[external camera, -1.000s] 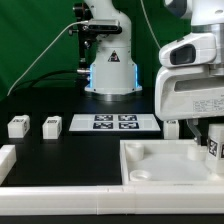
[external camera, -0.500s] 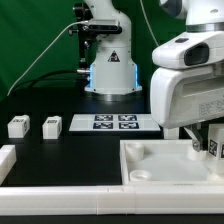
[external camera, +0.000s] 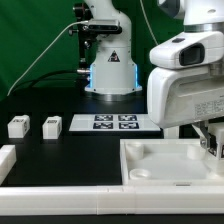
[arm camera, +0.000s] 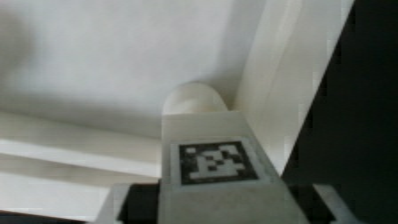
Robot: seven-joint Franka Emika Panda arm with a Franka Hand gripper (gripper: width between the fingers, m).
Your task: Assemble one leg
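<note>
My gripper hangs at the exterior view's right, over the large white tray-like part. It is shut on a leg, a white block with a black-and-white tag. In the wrist view the fingers press on both sides of the leg. Its rounded end points at an inner corner of the tray. In the exterior view the arm hides most of the held leg. Two more legs lie on the black table at the exterior view's left.
The marker board lies flat on the table in front of the robot base. A white part sits at the left edge. The arm's white body fills the upper right of the exterior view.
The arm has shifted a little toward the exterior view's left and has just closed on the leg. The hand now covers more of the leg.
</note>
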